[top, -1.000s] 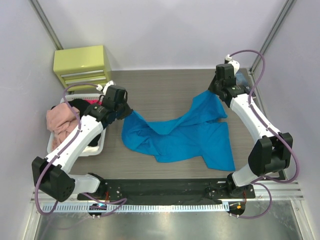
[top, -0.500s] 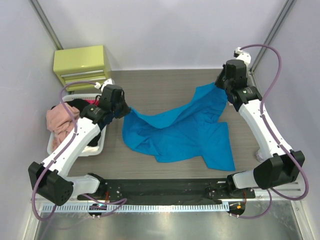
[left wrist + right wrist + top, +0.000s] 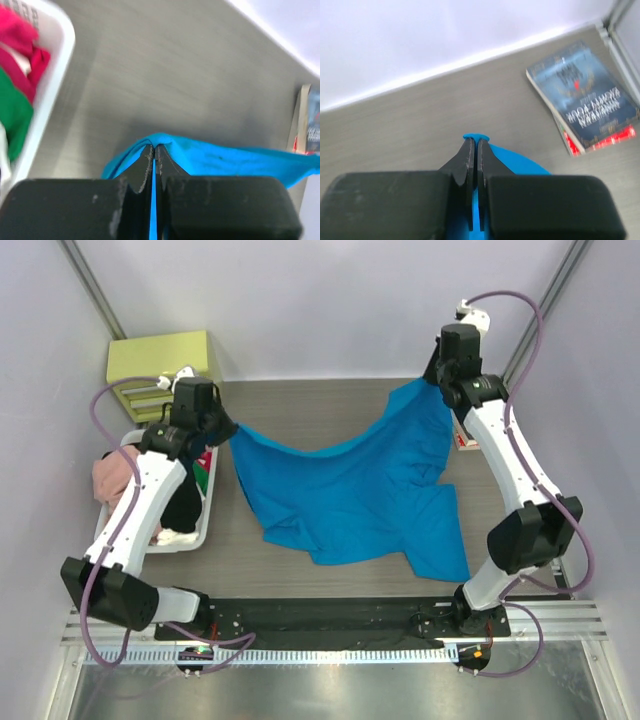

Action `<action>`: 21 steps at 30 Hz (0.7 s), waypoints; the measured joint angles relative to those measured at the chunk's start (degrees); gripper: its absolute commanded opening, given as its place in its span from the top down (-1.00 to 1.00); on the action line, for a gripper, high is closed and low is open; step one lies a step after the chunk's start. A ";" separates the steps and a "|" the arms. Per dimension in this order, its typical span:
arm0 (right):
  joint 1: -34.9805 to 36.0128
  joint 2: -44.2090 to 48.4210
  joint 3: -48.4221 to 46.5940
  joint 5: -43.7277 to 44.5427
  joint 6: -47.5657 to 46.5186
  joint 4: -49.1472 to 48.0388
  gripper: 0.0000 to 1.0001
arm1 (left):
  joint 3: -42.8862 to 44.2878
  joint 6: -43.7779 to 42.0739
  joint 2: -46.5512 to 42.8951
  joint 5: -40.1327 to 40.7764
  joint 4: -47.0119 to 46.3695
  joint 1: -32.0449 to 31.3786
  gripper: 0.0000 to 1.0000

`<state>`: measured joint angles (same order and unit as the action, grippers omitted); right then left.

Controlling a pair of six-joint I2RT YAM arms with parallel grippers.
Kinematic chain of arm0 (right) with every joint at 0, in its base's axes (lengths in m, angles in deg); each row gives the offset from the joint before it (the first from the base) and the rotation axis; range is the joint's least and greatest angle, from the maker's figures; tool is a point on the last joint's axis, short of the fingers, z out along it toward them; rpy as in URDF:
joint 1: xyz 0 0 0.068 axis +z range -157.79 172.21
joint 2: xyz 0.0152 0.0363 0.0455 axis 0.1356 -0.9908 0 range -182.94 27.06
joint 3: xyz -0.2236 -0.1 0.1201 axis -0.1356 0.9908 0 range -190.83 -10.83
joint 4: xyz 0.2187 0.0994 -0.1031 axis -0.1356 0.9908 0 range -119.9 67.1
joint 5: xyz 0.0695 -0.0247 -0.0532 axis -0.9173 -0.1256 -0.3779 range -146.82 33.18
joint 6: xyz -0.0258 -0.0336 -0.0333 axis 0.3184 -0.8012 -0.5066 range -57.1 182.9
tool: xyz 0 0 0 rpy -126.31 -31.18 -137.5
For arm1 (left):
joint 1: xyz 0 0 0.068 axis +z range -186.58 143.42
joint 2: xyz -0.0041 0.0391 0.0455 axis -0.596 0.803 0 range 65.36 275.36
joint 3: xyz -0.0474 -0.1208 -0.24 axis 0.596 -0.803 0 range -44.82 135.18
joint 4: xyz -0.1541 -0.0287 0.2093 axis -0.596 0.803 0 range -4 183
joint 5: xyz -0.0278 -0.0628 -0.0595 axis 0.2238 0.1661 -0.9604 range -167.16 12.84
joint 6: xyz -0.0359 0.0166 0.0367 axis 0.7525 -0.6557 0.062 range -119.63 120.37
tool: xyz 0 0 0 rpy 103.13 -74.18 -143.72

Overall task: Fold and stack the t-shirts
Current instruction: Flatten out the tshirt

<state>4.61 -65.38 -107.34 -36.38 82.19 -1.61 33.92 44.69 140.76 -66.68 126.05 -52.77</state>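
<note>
Turquoise t-shirt (image 3: pixel 350 490) sags between our left pincer (image 3: pixel 154 148) and right pincer (image 3: pixel 475 143), each clamped tight on its edge.

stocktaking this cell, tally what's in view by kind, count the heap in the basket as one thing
blue t-shirt: 1
clothes heap: 1
white basket: 1
yellow-green drawer unit: 1
books: 2, stacked, lower one mostly hidden
total: 6
</note>
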 measured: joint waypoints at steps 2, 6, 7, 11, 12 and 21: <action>0.00 -3.17 -5.60 -0.09 -0.79 0.44 0.98 | 3.15 -1.14 2.49 -0.66 -0.15 1.62 0.99; 0.00 -6.49 -14.80 -1.20 -2.08 1.33 0.97 | 7.45 -3.74 4.22 -2.89 -0.85 2.32 0.99; 0.00 -6.27 -15.76 -1.38 -2.36 1.73 0.98 | 7.87 -4.39 3.91 -3.67 -0.87 2.32 0.99; 0.00 -2.82 -16.28 -2.58 -3.93 3.45 0.98 | 8.22 -6.51 0.92 -7.06 -0.59 2.27 0.99; 0.00 -1.01 -15.89 -2.97 -4.46 4.11 0.97 | 8.13 -7.23 -0.52 -8.00 -0.42 2.27 1.00; 0.00 21.46 -11.58 -5.84 -7.39 8.09 0.98 | 7.34 -10.43 -20.13 -11.98 4.59 2.27 1.00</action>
<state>4.61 -43.92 -118.93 -42.21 74.80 6.48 41.26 34.26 120.63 -78.66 130.64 -50.49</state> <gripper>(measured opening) 0.042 0.005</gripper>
